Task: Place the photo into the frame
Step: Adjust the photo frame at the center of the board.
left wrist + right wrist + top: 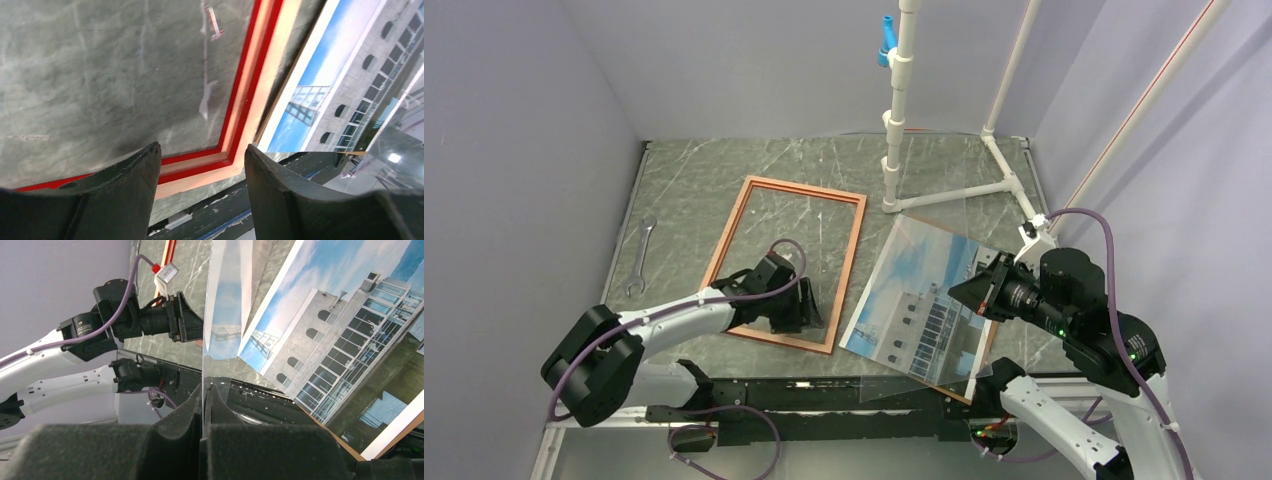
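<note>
The frame (804, 189) lies flat on the marble table, orange-brown face up, its red inner edge (235, 105) showing in the left wrist view. My left gripper (799, 315) hangs just over the frame's near right corner (232, 161), fingers (145, 175) apart with nothing between them. The photo (904, 300) of a white building under blue sky lies face up to the right of the frame, on a brown backing board (954, 392). My right gripper (969, 290) is shut on a clear pane (919, 235), held tilted above the photo (340, 340) and seen edge-on (202, 340) between the jaws.
A wrench (640, 255) lies at the table's left edge. A white pipe stand (894, 150) with a blue clip (885, 40) rises at the back, its foot reaching toward the right wall. A black rail (824, 395) runs along the near edge.
</note>
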`<state>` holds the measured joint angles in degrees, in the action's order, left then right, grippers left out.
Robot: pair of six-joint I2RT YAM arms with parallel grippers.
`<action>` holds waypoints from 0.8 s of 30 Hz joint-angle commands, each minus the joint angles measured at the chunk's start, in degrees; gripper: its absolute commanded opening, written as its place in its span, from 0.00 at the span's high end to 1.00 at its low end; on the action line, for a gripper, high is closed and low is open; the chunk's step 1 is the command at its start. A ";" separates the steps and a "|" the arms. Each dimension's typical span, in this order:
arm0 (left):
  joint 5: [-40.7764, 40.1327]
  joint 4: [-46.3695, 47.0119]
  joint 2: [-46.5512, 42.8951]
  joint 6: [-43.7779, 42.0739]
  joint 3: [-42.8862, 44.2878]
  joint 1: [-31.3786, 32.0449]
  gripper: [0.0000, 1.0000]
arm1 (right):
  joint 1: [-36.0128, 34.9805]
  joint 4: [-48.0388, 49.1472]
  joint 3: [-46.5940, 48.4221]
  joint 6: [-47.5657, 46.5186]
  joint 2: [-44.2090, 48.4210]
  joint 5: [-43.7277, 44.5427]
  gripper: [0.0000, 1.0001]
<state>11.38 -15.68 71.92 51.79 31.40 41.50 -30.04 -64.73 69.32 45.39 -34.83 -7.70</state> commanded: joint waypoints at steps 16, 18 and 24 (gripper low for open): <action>-9.65 -10.54 26.76 -3.92 27.42 5.79 0.55 | -0.02 0.33 1.37 -1.56 0.77 3.04 1.00; -9.66 -11.63 28.86 -4.01 29.36 5.73 0.63 | -0.06 -0.31 1.64 -1.76 0.87 3.57 1.00; -8.14 -11.31 32.94 -4.46 33.88 4.25 0.91 | -0.01 -0.98 1.50 -2.12 1.08 4.41 1.00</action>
<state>4.21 -26.11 101.89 48.03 62.22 46.96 -30.04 -66.35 68.97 44.12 -34.74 -4.60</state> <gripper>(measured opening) 0.194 0.007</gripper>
